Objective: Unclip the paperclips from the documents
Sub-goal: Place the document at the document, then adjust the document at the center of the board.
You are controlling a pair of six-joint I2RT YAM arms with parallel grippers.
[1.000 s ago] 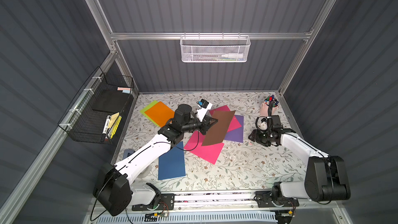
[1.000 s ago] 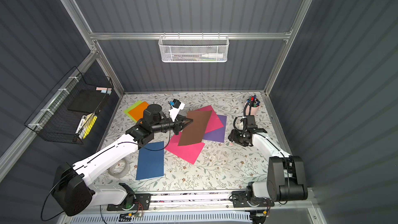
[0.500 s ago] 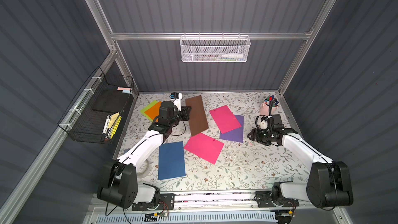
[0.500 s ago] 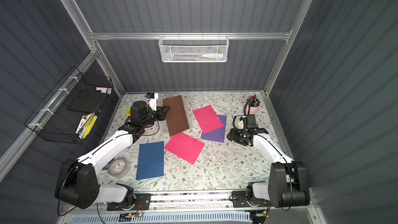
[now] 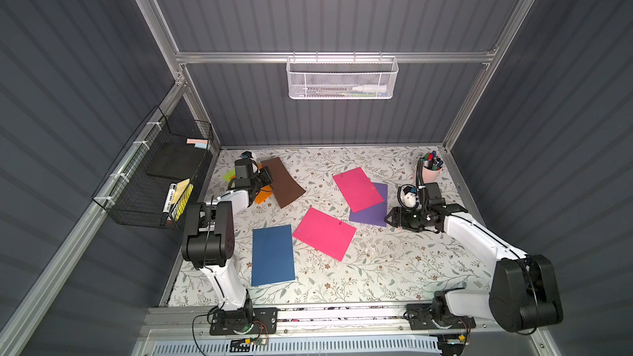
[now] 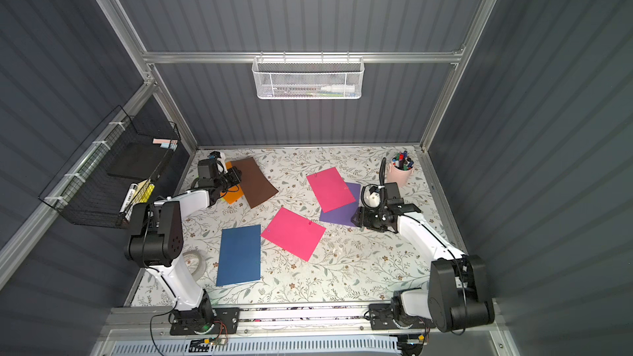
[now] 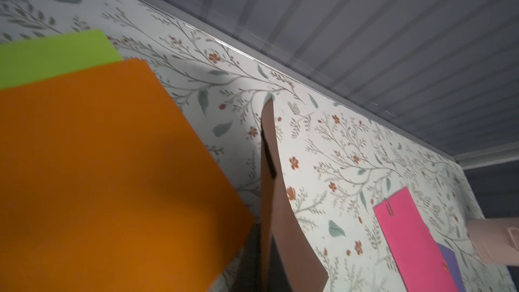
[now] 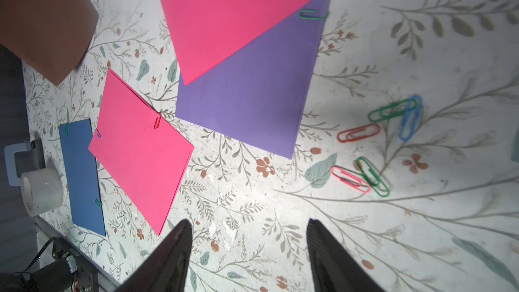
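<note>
Some clips (image 8: 362, 133) are lying loose; pink sheets (image 8: 140, 158) are wearing theirs. Left gripper (image 5: 268, 177) is pinching brown sheet (image 5: 286, 186), right gripper (image 8: 248, 226) gaping.

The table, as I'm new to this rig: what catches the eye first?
Two bright pink sheets lie in the middle, one overlapping a purple sheet. At the far left the left gripper pinches a curling brown sheet, and loose paperclips lie before the open right gripper.

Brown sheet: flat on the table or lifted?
Lifted and curled along one edge. The left gripper is shut on the brown sheet, which stands edge-on and bows in the left wrist view.
</note>
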